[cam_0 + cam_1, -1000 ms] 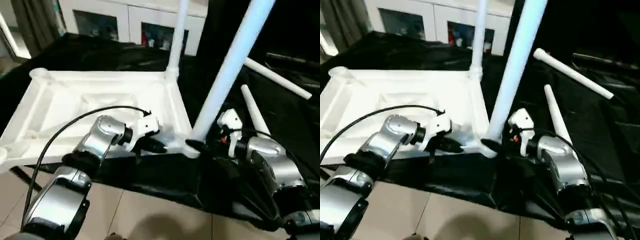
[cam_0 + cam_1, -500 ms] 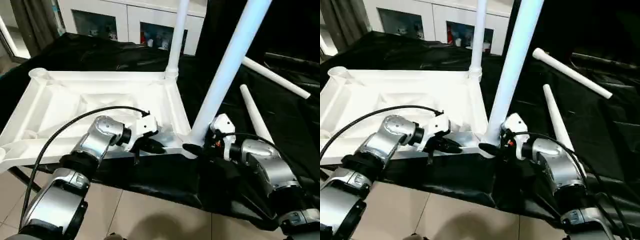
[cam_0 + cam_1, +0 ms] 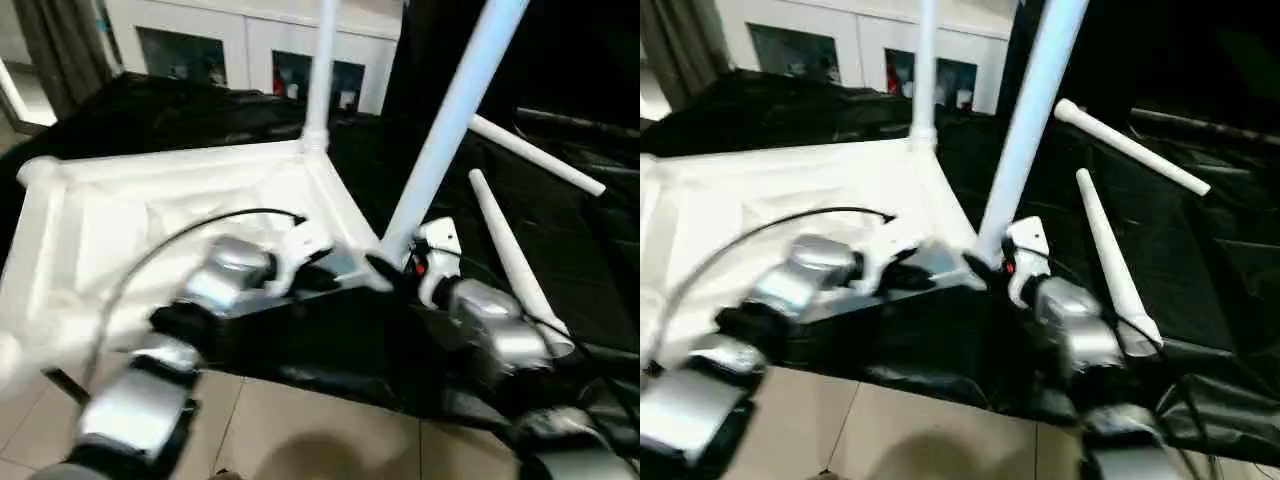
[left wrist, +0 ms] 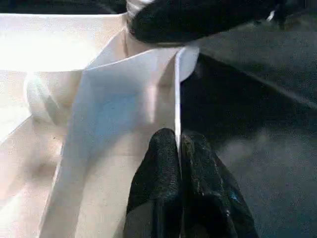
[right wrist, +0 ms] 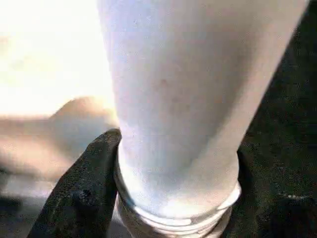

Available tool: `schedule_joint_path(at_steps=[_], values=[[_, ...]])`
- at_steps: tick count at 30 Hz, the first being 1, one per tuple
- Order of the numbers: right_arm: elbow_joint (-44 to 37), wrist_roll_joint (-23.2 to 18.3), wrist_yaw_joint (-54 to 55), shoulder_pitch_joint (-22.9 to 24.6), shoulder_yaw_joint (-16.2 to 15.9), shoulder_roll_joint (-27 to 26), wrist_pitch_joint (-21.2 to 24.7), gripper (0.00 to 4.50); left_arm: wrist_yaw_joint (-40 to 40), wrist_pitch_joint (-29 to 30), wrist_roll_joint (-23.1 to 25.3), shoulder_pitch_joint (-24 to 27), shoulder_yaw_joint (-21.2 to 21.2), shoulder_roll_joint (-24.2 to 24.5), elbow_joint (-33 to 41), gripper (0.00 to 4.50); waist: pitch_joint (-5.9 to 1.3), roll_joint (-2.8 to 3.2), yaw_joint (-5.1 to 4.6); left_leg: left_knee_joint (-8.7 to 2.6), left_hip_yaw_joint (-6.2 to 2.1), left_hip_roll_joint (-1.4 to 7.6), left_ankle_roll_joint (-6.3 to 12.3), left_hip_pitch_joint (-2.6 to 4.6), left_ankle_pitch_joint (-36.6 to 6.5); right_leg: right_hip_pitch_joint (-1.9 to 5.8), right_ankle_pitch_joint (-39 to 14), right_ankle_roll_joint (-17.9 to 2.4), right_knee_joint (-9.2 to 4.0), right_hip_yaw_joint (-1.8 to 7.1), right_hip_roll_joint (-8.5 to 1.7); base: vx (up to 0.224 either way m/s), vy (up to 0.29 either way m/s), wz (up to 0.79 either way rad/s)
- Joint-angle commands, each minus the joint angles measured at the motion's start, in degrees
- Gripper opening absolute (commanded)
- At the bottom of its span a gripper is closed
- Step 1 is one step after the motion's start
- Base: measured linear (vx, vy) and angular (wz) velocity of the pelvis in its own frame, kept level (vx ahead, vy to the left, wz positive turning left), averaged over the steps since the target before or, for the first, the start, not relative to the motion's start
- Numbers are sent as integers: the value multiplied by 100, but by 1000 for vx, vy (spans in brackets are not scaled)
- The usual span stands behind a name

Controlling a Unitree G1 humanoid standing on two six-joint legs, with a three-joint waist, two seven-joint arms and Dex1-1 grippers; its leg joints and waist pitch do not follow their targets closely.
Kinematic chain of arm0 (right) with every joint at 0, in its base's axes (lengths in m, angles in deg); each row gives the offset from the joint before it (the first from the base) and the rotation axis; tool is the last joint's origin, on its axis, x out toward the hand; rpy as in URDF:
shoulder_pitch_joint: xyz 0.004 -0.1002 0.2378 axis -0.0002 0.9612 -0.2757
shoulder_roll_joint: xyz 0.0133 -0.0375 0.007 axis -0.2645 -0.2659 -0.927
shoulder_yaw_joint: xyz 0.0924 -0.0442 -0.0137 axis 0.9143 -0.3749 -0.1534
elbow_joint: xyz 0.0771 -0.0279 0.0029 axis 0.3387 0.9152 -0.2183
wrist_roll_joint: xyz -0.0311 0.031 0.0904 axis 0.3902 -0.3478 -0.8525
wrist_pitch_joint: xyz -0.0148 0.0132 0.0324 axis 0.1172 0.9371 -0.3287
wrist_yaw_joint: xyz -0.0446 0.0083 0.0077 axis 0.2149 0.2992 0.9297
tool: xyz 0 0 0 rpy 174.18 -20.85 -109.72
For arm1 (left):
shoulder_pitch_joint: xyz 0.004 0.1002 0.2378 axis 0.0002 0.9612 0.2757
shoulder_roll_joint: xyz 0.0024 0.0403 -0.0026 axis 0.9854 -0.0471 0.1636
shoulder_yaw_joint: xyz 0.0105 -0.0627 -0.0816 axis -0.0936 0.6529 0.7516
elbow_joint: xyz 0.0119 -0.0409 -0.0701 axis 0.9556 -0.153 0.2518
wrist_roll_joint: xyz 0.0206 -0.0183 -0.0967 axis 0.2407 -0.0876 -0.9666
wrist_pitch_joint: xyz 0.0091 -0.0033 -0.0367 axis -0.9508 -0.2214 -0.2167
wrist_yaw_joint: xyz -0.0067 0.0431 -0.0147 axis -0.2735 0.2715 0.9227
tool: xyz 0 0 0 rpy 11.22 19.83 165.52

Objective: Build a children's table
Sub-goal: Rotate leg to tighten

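The white tabletop (image 3: 150, 210) lies upside down on black cloth. One white leg (image 3: 322, 70) stands in its far right corner socket. A second leg (image 3: 450, 110) rises tilted from the near right corner socket. My left gripper (image 3: 325, 278) is shut on the tabletop's thin front rim (image 4: 177, 89), close to that corner. My right gripper (image 3: 385, 262) sits at the near leg's base, its black fingers (image 5: 84, 193) pressed on either side of the leg (image 5: 178, 99). Two loose legs (image 3: 535, 155) (image 3: 510, 260) lie on the cloth to the right.
A white glass-fronted cabinet (image 3: 250, 50) stands behind the table. Black cloth (image 3: 580, 230) covers the work surface and hangs over its front edge. Beige floor tiles (image 3: 300, 430) lie below my forearms. A black cable (image 3: 200, 225) loops over my left arm.
The camera has shifted. My right gripper has moved in to the near leg's base and its fingers have narrowed around it. The left gripper keeps its hold on the rim.
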Motion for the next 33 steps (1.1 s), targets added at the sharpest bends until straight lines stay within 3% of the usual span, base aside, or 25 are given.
schedule_joint_path(at_steps=[1,5,7,10,13,14,16,17,19,22,25,27,29,33], values=[[634,38,783,-122,113,-334,96,277,924,154,-131,45,283,-367,-230,0,-281,8,-7,-423,-84,156,-70,96,-1449,196,-1490,-1111,-536,250,-319,0,0,0],[913,200,746,-390,-42,-527,-246,277,968,33,-19,19,112,-526,-244,0,-289,11,-8,-436,-100,144,-77,89,-1595,188,-1730,-908,-570,245,-317,0,0,0],[939,97,357,-468,-18,-567,-335,332,884,-59,32,-2,52,-457,-265,0,-294,8,-9,-442,-105,142,-13,61,-1540,202,-1538,-902,-552,241,-305,0,0,0],[910,50,168,-509,6,-533,-364,356,743,-222,88,-1,-5,-309,-272,0,-294,-1,-19,-451,-112,143,74,25,-1456,231,-1363,-932,-532,236,-303,0,0,0],[625,235,-378,-458,-244,-73,-361,373,257,-391,73,39,-46,47,-216,0,-308,-38,-28,-430,-97,133,146,23,-1335,236,-1304,-982,-529,233,-303,0,0,0],[589,276,-490,-446,-294,24,-357,397,177,-406,76,44,-56,105,-208,0,-307,-36,-12,-425,-100,131,154,18,-1266,248,-1272,-983,-528,228,-306,0,0,0],[155,170,-1196,-257,-386,418,-225,397,-200,-614,100,68,-123,359,-205,0,-318,-35,-3,-403,-86,119,259,6,-1114,262,-1035,-1007,-515,230,-294,0,0,0],[-42,112,-1524,-164,-428,595,-171,397,-495,-865,86,104,-175,481,-179,0,-344,-43,18,-370,-84,125,417,-8,-890,280,-622,-1067,-464,230,-296,0,0,0],[-231,128,-2024,-58,-486,860,-214,397,-1076,-1029,-8,187,-239,657,-72,0,-348,-43,-4,-363,-83,129,498,-32,-674,284,-246,-1201,-412,213,-280,0,0,0],[-316,123,-2272,-16,-510,962,-237,397,-1416,-1161,-72,239,-294,739,9,0,-353,-24,-3,-356,-78,155,548,-8,-585,275,136,-1468,-351,211,-282,0,0,0],[-574,36,-2870,76,-710,1164,-223,397,-2097,-1124,-301,328,-327,846,238,0,-355,21,18,-349,-64,169,577,33,-556,268,373,-1622,-328,210,-272,0,0,0],[-728,-29,-3104,143,-782,1215,-130,397,-2182,-1144,-353,328,-308,838,242,0,-358,13,51,-338,-51,180,611,36,-499,276,542,-1675,-310,213,-277,0,0,0],[-802,1,-3285,214,-864,1249,-101,397,-2202,-1227,-351,311,-303,817,190,0,-356,9,111,-329,-35,181,614,46,-519,279,557,-1689,-306,211,-273,0,0,0],[-693,80,-3225,232,-833,1195,-175,371,-2163,-1248,-307,283,-316,797,133,0,-338,-4,113,-356,-45,180,435,41,-802,273,24,-1580,-357,216,-301,0,0,0]])
